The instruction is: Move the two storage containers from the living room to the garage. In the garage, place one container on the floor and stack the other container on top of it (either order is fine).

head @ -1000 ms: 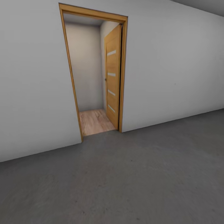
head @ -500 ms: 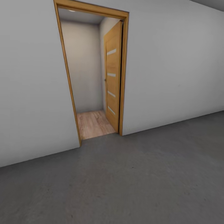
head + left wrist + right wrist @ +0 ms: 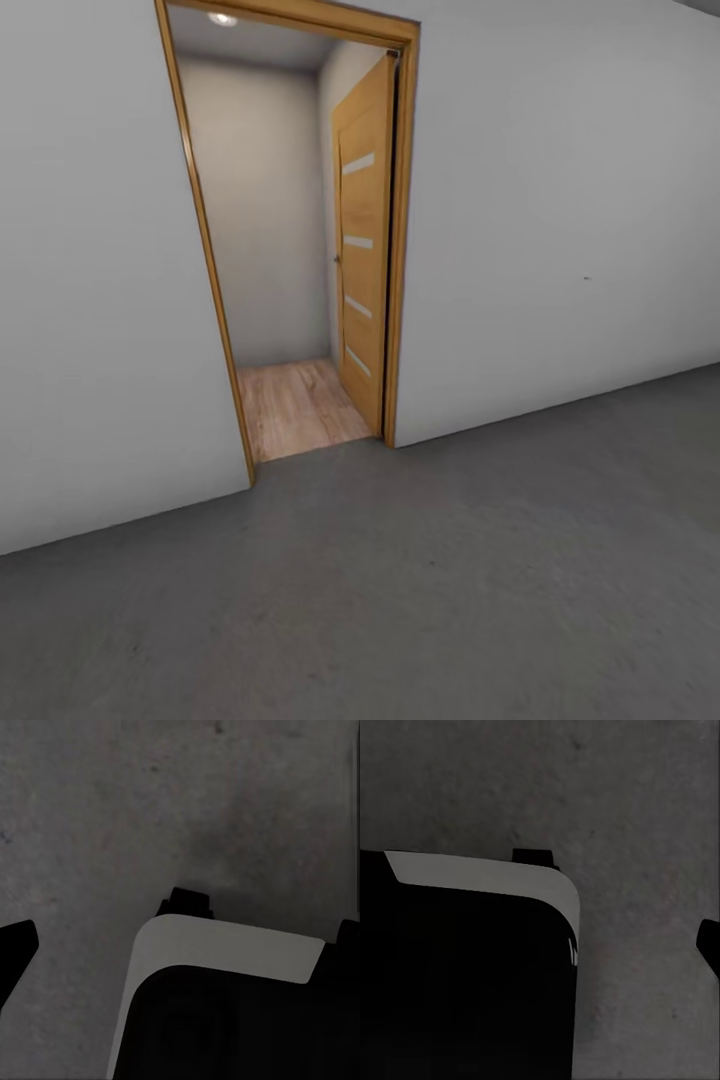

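Observation:
The two storage containers are out of view, and so is the living room. I stand in the garage on the dark grey concrete floor (image 3: 450, 580), facing a pale grey wall (image 3: 560, 220) with a doorway. My left gripper (image 3: 180, 937) hangs open over the floor (image 3: 90, 817), with one black fingertip (image 3: 15, 945) at each side of the picture and nothing between them. My right gripper (image 3: 540, 945) also looks open and holds nothing: one fingertip (image 3: 709, 945) shows at the edge, and the other is lost against my dark base.
An orange wooden door (image 3: 362, 250) with four glass slits stands swung open inside a wooden frame (image 3: 402, 240). Beyond it lies a narrow passage with a light wood plank floor (image 3: 295, 405). My base's pale-edged dark body (image 3: 225, 1005) sits under both wrists.
The whole head view has shifted: the doorway looms larger and closer, and a ceiling light has come into sight in the passage. This is camera motion, not the things.

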{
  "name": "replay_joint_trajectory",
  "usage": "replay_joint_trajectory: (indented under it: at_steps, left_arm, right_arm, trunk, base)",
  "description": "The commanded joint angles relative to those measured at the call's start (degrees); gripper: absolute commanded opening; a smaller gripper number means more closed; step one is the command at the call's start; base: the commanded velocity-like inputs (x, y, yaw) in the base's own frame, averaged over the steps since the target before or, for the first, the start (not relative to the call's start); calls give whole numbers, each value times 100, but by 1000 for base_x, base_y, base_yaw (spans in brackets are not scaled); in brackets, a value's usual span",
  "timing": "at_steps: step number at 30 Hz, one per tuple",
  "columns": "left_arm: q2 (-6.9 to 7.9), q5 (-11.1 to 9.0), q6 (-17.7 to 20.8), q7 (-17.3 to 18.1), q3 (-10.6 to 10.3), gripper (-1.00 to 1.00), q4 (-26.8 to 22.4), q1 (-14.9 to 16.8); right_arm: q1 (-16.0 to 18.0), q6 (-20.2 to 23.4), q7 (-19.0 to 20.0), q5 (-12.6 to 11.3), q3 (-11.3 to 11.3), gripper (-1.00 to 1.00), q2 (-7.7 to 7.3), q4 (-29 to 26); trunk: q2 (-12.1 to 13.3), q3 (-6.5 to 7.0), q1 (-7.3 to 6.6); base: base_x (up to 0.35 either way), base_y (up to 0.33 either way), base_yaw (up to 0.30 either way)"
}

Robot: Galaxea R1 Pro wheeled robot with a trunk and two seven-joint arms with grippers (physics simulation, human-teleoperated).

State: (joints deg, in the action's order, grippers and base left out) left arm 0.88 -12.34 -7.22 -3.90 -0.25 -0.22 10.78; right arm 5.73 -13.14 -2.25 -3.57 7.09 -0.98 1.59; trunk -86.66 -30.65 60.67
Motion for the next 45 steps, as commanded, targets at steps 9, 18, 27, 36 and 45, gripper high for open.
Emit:
replay_joint_trajectory:
  at_steps: [9, 18, 27, 36, 45]
  left_arm:
    - [-9, -24, -25, -6, -10, 100, 4, 3]
    - [-9, -22, -19, -6, -10, 100, 5, 3]
    - [-9, -30, -16, -6, -7, 100, 5, 3]
    - [-9, -31, -16, -6, -8, 100, 5, 3]
    - [-9, -31, -16, -6, -10, 100, 5, 3]
  right_arm:
    - [7, -31, -12, -38, 47, 100, 1, 17]
    - [7, -31, -12, -38, 47, 100, 1, 17]
    - [7, -31, -12, -38, 47, 100, 1, 17]
    - [7, -31, -12, -38, 47, 100, 1, 17]
    - [7, -31, -12, -38, 47, 100, 1, 17]
  trunk:
    - [-2, -6, 3]
    - [-2, -6, 3]
    - [-2, -6, 3]
    - [-2, -6, 3]
    - [-2, -6, 3]
  base:
    - [322, 0, 0]
    - [322, 0, 0]
    - [322, 0, 0]
    - [322, 0, 0]
    - [322, 0, 0]
